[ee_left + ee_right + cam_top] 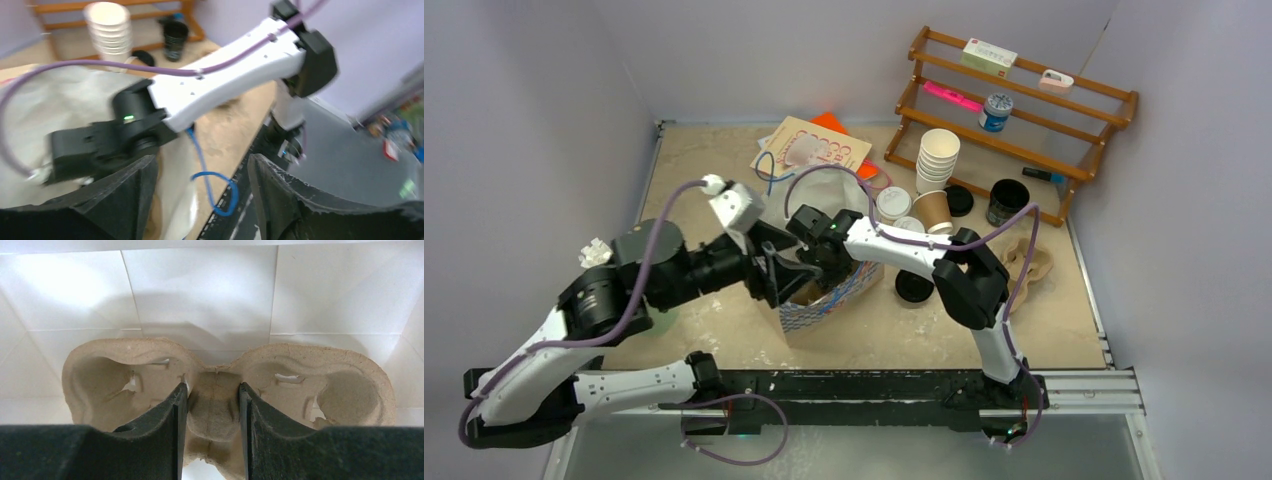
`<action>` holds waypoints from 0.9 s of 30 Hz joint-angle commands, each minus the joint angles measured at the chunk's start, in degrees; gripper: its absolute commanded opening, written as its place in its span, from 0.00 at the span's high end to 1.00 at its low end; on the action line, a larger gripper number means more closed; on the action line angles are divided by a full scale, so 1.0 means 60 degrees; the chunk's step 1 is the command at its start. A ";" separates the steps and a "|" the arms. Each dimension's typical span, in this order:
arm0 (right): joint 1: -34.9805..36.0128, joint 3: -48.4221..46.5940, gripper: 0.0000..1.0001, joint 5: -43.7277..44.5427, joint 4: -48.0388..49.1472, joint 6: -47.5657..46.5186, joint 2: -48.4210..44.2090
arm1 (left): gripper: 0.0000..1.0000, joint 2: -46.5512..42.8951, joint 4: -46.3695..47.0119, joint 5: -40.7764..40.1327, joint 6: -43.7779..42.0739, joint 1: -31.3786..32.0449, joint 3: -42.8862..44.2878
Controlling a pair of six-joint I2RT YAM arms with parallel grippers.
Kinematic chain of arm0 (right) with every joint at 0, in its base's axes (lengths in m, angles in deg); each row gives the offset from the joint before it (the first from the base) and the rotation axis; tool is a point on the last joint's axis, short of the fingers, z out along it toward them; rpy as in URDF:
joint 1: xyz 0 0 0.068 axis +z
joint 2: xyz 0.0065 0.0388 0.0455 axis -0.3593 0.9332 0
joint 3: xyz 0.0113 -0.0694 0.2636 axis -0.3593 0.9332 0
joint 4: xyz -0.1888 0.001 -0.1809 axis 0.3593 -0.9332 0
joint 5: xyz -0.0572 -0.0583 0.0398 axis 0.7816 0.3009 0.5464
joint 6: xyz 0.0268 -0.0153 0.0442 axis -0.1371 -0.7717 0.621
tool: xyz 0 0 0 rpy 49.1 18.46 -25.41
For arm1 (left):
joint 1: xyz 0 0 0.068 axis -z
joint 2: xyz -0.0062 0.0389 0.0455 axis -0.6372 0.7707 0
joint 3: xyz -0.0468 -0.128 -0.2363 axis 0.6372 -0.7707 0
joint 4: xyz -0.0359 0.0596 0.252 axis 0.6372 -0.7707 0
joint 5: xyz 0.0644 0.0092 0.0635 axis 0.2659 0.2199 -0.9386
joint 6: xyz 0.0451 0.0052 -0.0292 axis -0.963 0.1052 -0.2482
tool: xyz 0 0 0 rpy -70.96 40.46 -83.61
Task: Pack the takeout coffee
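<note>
Bag (839, 295): I see it mid-table, patterned, mouth up, with a brown carrier (808, 293) showing inside.
Left gripper (776, 272): high above the bag; I can't read its jaws from here.
Right gripper (816, 252): reaching into the bag from 3 o'clock.
Lidded cup (936, 212): at the bag's 2 o'clock, beside the cup stack (938, 158).
Black cup (1007, 201): also 2 o'clock, farther out, by the rack (1024, 110).
Second carrier (1027, 262): 3 o'clock, lying flat.
</note>
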 commanded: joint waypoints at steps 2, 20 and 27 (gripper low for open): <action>0.0026 0.0586 0.75 0.0295 0.0308 0.0109 0.0417 | 0.24 -0.0010 -0.1866 -0.4088 0.0843 0.0040 0.0481; 0.0253 0.0978 0.71 0.0675 0.0771 0.0229 0.0450 | 0.10 0.1097 -0.2432 -0.5937 -0.0119 -0.1086 0.0129; 0.0253 0.1064 0.71 0.0667 0.0750 0.0224 0.0357 | 0.16 0.2117 -0.2078 -0.1911 -0.1474 -0.5000 0.0570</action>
